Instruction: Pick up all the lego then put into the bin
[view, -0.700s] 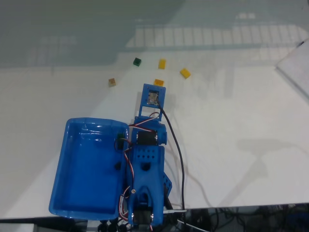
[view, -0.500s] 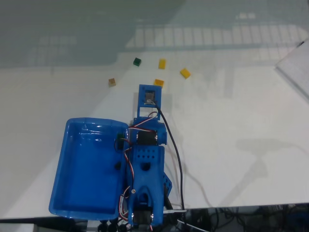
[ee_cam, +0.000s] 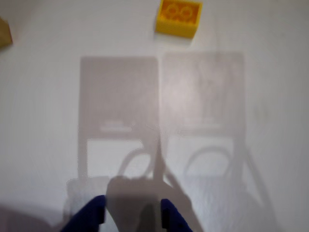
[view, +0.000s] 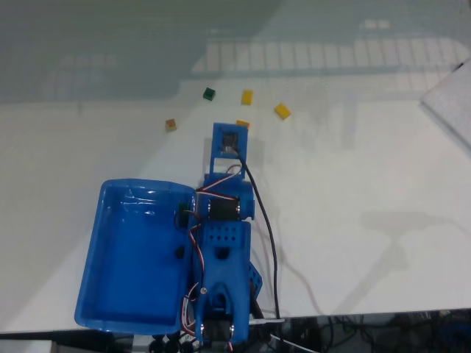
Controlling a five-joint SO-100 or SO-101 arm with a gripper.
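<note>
Hovering above the white table (view: 353, 169), the gripper (ee_cam: 131, 217) shows two blue fingertips (ee_cam: 91, 215) at the bottom of the wrist view, parted by a narrow gap with nothing between them. Beside the arm, to its left in the fixed view, lies the one blue bin (view: 136, 254), its long axis running roughly along the arm. Just beyond the gripper sits a yellow lego (ee_cam: 178, 18), its long side lying crosswise in the wrist view. Farther out lie four more bricks: tan (view: 171, 125) to the left, dark green (view: 210, 93), and two yellow (view: 247, 97) (view: 282, 111). Window light falls in bars across the far tabletop.
</note>
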